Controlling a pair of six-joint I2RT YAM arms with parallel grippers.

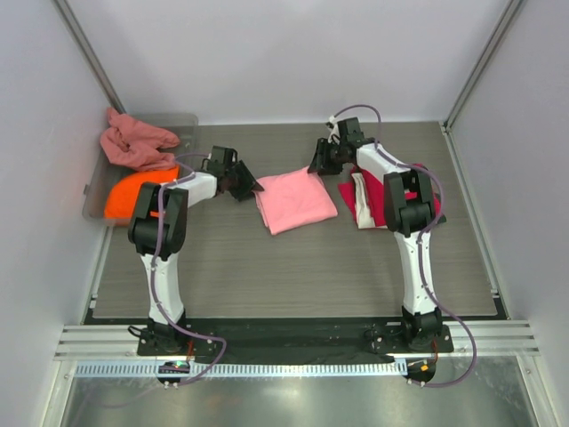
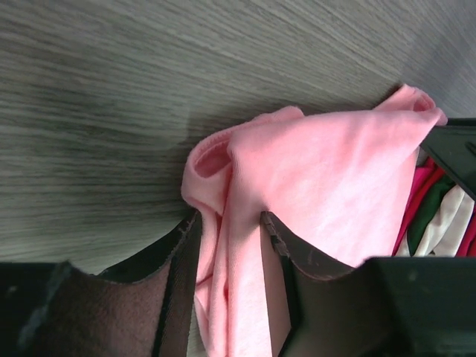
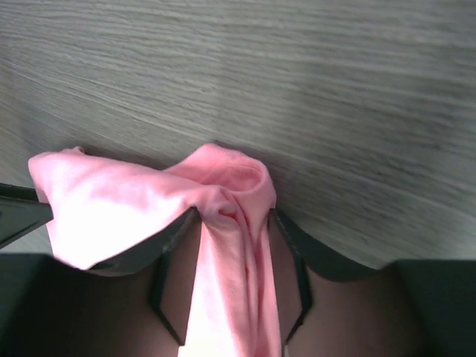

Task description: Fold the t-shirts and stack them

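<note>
Top external only — orange t-shirt (image 1: 120,201)

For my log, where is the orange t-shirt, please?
In the top view, the orange t-shirt lies far left, in the grey tray, beside the dusty rose t-shirt.

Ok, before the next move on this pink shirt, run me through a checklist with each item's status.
1. Left hand shut on the light pink t-shirt: ok.
2. Right hand shut on the same shirt: ok.
3. Shirt folded into a rectangle on the table: ok.
4. Folded stack lies to its right: ok.
5. Stack top flat: cannot tell, the right arm covers it.
</note>
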